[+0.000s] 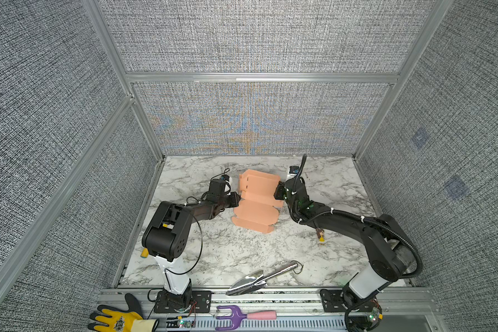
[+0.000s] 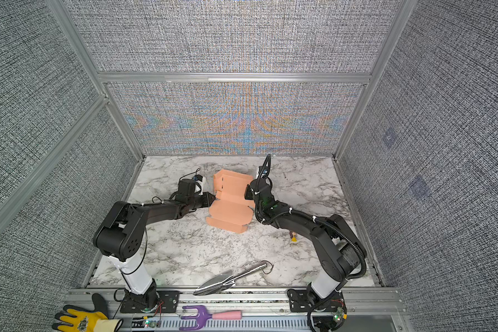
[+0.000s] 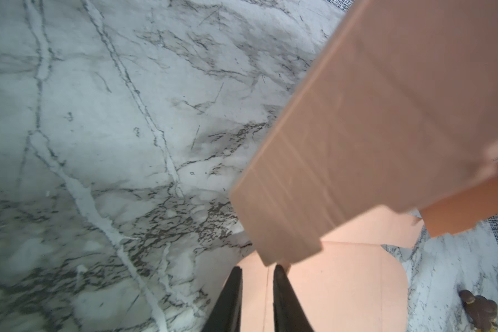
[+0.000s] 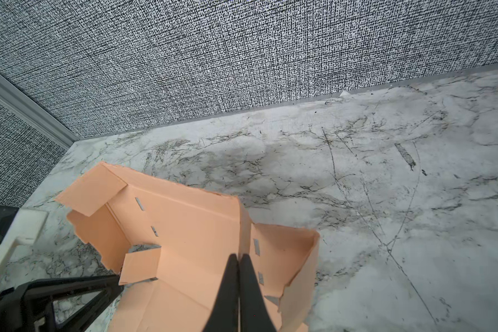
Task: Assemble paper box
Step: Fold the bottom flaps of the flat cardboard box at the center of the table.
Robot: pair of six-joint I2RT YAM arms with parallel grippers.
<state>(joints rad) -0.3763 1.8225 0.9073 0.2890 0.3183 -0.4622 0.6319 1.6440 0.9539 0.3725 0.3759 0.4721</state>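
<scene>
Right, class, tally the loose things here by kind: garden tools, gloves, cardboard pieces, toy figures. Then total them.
Garden tools: 2, silver trowel and purple hand fork
Gloves: 1, yellow glove
Cardboard pieces: 1, paper box
Toy figures: 1, small figurine
Total: 5

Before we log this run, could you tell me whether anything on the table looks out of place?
Yes: a metal trowel lies at the near edge of the table, blade overhanging the rail, and a small figurine sits beside the right arm. Neither belongs with the half-folded paper box.
</scene>
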